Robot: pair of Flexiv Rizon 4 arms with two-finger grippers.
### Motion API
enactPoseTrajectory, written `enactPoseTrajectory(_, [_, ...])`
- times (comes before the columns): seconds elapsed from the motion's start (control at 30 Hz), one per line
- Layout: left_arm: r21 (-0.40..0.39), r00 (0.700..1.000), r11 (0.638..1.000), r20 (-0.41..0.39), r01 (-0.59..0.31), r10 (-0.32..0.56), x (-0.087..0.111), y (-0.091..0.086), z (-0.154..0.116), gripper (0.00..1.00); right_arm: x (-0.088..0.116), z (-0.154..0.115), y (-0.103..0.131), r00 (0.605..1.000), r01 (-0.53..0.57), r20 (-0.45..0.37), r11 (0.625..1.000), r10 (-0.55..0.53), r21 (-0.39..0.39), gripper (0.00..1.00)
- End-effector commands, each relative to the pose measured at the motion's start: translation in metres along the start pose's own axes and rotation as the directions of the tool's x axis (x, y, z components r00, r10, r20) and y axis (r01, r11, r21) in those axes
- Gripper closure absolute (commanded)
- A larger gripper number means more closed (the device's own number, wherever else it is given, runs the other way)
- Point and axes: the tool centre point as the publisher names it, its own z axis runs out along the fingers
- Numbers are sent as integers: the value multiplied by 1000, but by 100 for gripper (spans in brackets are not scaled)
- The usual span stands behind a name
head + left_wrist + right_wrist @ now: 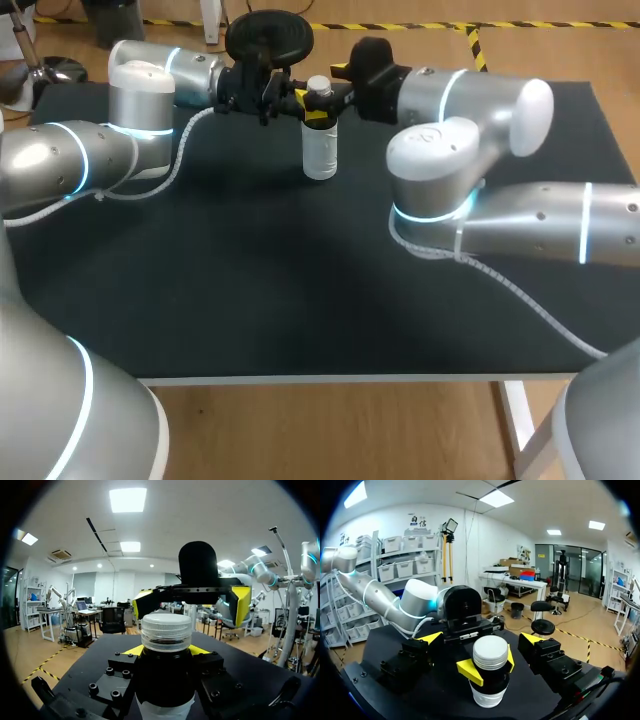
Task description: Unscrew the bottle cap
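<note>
Left pincer point(166, 652) pinches the clear plastic bottle point(320, 150) at its neck; right pincer point(481, 638) stands spread around the white ribbed cap point(166, 627) — closing off-centre could skew the grip and let it slip.

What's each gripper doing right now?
Left gripper: closed on the bottle, below the cap.
Right gripper: open, fingers apart around the cap.

One bottle point(320, 150) is counted, held above one tabletop point(300, 300), and one cap point(319, 86) is counted on it. Two arms are counted: one left arm point(60, 165) and one right arm point(540, 220). Two grippers are counted: one left gripper point(165, 650) and one right gripper point(481, 638). Four yellow fingertips point(431, 637) are counted, two to each gripper.
</note>
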Motion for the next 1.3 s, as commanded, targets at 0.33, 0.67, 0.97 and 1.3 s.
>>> enactPoseTrajectory(0.33, [-1,1000,1000,-4,2,-2,-2,0,0,100,-5,10,3,1000,-2,-6,1000,2,6,8])
enactPoseTrajectory(0.67, [-1,1000,1000,-4,2,-2,-2,0,0,100,-7,11,-1,1000,-8,-6,1000,8,8,61])
enactPoseTrajectory(0.97, [-1,1000,1000,-4,2,-2,-2,0,0,100,-9,11,-4,1000,-12,-10,1000,12,13,81])
enactPoseTrajectory(1.3, [-1,1000,1000,-4,2,-2,-2,0,0,100,-12,11,-9,995,-10,-103,1000,13,22,100])
